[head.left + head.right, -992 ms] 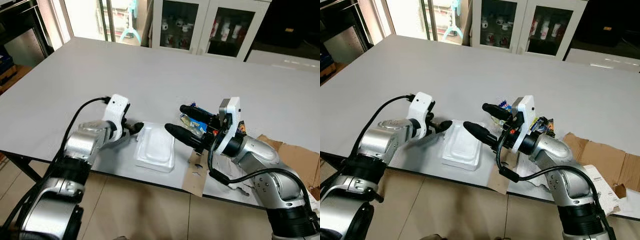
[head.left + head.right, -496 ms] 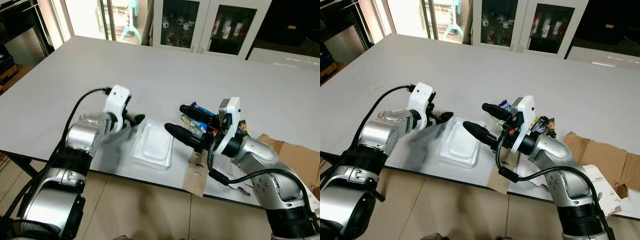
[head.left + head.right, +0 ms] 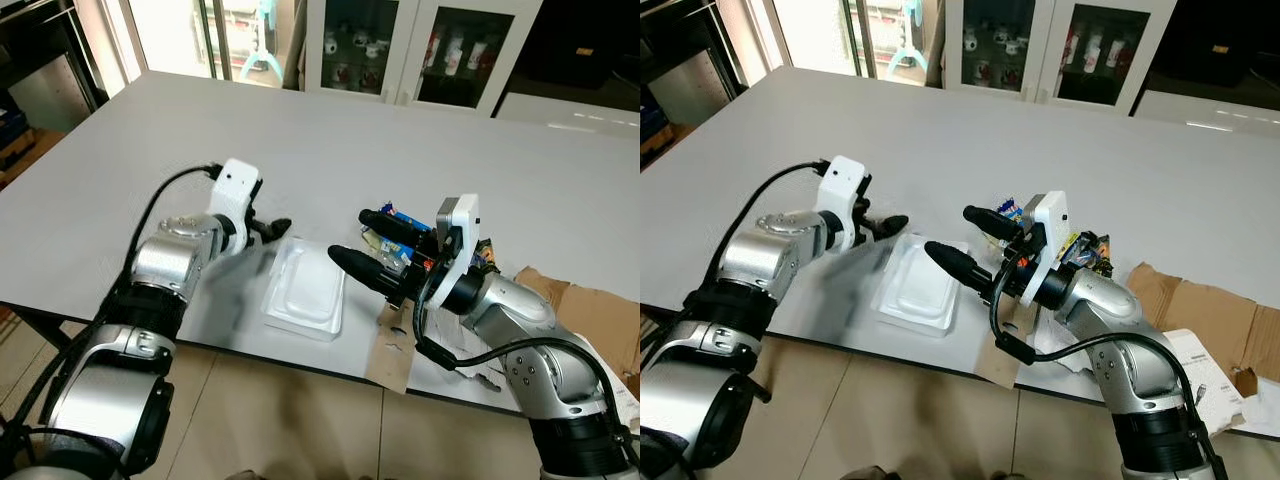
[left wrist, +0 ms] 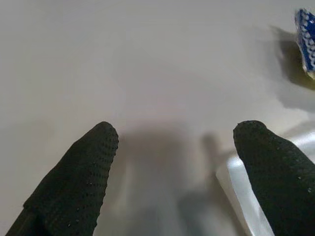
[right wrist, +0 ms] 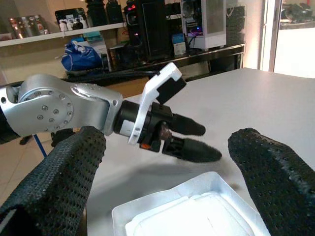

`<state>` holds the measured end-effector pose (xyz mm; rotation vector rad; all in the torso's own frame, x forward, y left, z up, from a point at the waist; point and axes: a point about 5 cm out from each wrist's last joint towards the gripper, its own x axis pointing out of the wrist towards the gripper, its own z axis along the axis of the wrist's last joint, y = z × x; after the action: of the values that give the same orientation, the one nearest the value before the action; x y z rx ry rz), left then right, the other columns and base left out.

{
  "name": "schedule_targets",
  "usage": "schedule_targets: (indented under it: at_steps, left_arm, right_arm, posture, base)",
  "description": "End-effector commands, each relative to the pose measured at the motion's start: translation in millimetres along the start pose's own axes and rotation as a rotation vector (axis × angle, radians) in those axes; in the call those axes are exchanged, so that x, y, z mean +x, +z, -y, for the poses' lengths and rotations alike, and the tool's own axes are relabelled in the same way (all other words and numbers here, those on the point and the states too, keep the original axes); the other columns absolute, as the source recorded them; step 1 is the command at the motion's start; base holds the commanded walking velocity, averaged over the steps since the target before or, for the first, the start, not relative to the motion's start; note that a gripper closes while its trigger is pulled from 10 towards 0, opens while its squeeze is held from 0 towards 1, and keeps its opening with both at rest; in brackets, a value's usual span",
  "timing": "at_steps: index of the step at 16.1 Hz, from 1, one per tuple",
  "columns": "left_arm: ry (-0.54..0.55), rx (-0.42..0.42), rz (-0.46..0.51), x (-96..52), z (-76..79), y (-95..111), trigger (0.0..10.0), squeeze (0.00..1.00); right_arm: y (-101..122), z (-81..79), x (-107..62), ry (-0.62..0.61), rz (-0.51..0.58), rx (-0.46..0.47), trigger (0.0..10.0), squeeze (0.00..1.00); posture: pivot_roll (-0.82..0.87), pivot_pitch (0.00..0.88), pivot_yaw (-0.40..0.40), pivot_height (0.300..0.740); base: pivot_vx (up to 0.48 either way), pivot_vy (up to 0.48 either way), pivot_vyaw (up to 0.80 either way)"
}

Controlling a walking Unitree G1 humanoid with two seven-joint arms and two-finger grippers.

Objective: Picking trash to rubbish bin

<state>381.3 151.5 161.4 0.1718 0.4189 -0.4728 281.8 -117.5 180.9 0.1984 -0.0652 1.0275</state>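
two spread claws flank the white tray (image 3: 304, 294) on the table (image 3: 300, 150): left claw (image 3: 272, 232); right claw (image 3: 365, 245).

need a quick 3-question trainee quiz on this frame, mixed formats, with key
1. True or false: the left gripper is clamped on the white plastic tray.
2. Which lies nearest the right gripper? A) a metal can B) blue snack wrappers C) a glass bottle
3. Fill in: the torn cardboard piece hangs over the table's near ____.

Key
1. False. Its fingers are open, beside the tray's far left corner, with nothing between them.
2. B. The wrappers lie just behind the open right gripper, which is at the tray's right side.
3. Edge.
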Motion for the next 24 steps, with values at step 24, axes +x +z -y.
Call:
schedule_targets:
  at_steps: [24]
  left_arm:
    - [-0.057, 0.064, -0.081, 10.9, 20.2, -18, 10.0, 0.00]
  right_arm:
    - [0, -3.7, 2.5, -0.005, 0.013, 0.004, 10.0, 0.00]
  posture:
    - [-0.05, 0.075, 0.005, 0.740]
  base:
    - [0.000, 0.000, 0.00]
